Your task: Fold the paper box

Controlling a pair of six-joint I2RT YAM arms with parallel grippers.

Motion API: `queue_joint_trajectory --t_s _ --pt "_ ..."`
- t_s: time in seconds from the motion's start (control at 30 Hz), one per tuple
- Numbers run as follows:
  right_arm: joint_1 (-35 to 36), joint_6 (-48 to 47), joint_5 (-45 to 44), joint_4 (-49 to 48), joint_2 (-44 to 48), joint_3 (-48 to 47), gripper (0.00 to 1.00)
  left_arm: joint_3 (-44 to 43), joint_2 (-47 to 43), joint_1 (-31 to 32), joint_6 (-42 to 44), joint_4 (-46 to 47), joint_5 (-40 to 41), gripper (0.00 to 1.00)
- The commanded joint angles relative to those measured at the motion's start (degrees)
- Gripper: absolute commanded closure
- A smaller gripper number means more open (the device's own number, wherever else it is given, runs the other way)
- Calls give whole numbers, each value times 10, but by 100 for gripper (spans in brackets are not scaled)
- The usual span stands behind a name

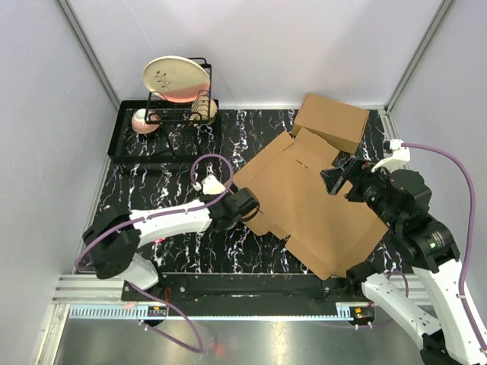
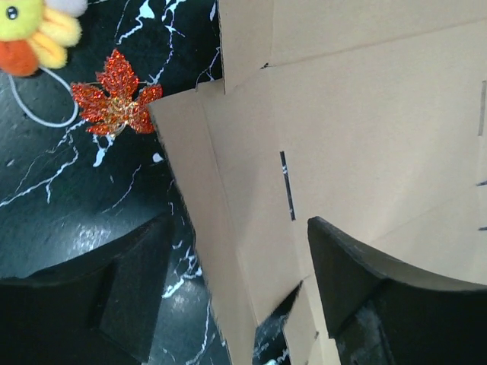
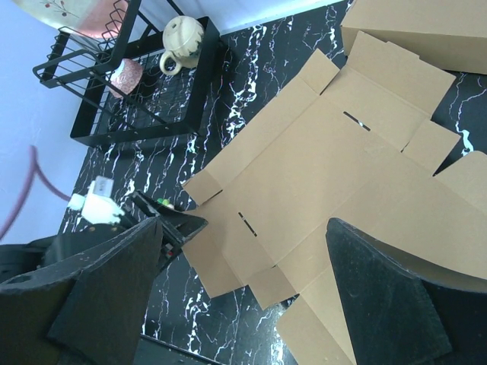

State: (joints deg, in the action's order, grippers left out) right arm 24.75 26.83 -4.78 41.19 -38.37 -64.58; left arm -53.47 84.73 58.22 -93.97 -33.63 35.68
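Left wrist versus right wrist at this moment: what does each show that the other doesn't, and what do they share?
Only the left wrist: a red glitter leaf and a yellow plush toy on the black marbled table, with the leaf close beside one flap's edge. Only the right wrist: the black dish rack with crockery, the made-up box, and most of the flat sheet's outline. Both: the unfolded paper box lying on that table.

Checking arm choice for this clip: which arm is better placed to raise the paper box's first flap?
Probably left: the left pincer straddles the paper box's flap edge, open; the right pincer hangs open above the sheet.
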Motion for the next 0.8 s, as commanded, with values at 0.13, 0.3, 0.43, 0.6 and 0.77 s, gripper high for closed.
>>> queue_joint_trajectory --t_s 0.13,0.3,0.43,0.6,0.77 --pt "1 -6 3 -10 6 -6 5 -6 71 -41 92 118 -79 59" --pt "1 -17 -20 5 5 -23 5 -26 55 -45 157 110 -77 98" --pt "1 -33 -31 14 2 -42 5 -57 5 -48 230 84 -39 100" --pt "1 -51 -47 23 1 -80 4 -150 -69 -63 414 57 -11 100" --pt "1 -57 -52 27 2 -109 4 -280 -94 -92 593 36 -102 100"
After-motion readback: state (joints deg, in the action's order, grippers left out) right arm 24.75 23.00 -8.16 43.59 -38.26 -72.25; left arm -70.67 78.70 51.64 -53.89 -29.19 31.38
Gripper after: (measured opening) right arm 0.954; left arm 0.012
